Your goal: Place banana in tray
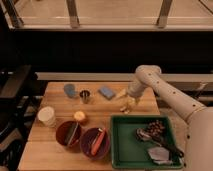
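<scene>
The banana (124, 103) is pale yellow and lies on the wooden table, just above the far left corner of the green tray (125, 146). My gripper (131, 97) is at the end of the white arm that reaches in from the right. It is still above the banana's right end, not yet touching it. The banana rests on the table outside the tray. The tray stands at the front right and holds a dark clustered item (156, 127) and a grey-white item (159, 154) on its right side.
Two dark red bowls (69, 133) (96, 142) stand left of the tray, one holding an orange-red stick. A small orange fruit (80, 117), a white cup (47, 116), a metal cup (85, 96), a blue sponge (106, 92) and a blue-grey object (70, 90) lie further left.
</scene>
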